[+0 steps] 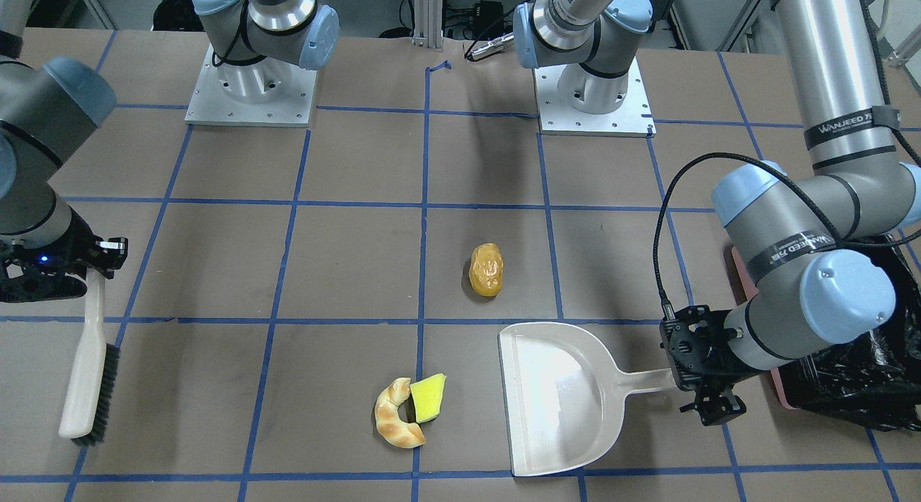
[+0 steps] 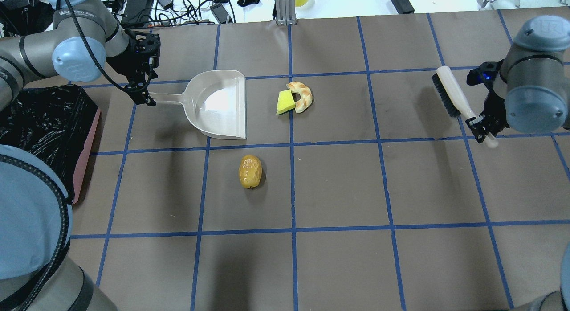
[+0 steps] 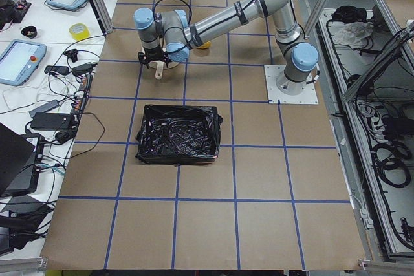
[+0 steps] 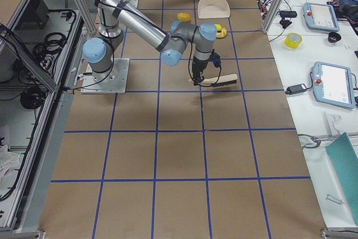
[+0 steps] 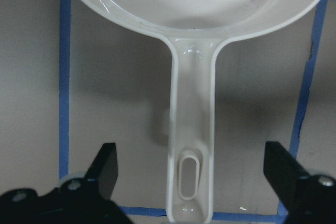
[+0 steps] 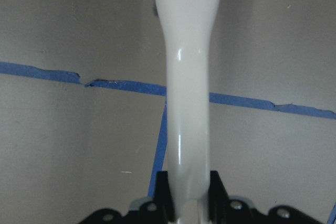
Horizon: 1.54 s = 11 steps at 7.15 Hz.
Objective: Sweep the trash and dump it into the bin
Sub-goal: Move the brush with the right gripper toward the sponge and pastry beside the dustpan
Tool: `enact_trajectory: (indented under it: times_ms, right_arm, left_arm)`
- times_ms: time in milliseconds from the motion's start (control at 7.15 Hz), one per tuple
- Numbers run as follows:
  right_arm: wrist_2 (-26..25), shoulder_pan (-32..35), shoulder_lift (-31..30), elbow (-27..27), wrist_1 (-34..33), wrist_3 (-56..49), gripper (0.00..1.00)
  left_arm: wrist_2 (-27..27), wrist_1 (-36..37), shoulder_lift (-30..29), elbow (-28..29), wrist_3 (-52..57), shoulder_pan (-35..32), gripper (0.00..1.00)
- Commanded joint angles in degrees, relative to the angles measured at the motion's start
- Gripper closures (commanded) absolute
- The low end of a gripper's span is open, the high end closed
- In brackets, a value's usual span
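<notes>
Beside the black-lined shallow pink bin [image 2: 84, 159], our left gripper [image 5: 191, 161] hovers above the handle of the cream plastic dustpan [image 2: 218, 106], fingers spread, not gripping. Our right gripper [image 6: 188, 192] clenches the white black-bristled brush [image 2: 449, 92], likely to push the touching golden croissant [image 2: 303, 96] and yellow-green sponge wedge [image 2: 285, 102] into the facing pan. The orange potato-like lump [image 2: 250, 171] lies apart.

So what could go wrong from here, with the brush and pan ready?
The left tool stands open above the dustpan handle; if it closes badly, the dustpan may slip or twist. The lumpy potato piece lies apart from the croissant and sponge, not in front of the dustpan's mouth; the brush in the right tool might roll it astray.
</notes>
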Motion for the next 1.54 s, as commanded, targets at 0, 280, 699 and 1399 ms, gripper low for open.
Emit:
enact_trajectory:
  times_ms: [0, 280, 699, 1399]
  right_arm:
    - [-0.6, 7.7, -2.5, -1.2, 6.4, 13.4, 1.0]
    - [-2.3, 21.5, -1.7, -2.9, 8.0, 29.6, 1.0]
    - [-2.3, 33.2, 5.9, -11.3, 13.6, 46.2, 1.0]
    - [3.2, 43.6, 16.5, -18.9, 13.0, 57.5, 1.0]
  left_arm:
    - [0.0, 0.2, -1.0, -0.7, -0.1, 0.0, 0.02]
    - [0.0, 0.2, -1.3, -1.6, -0.2, 0.0, 0.02]
    - [0.2, 0.2, -1.3, -2.0, -0.2, 0.0, 0.33]
    - [0.1, 0.2, -0.2, -3.0, -0.2, 0.0, 1.0]
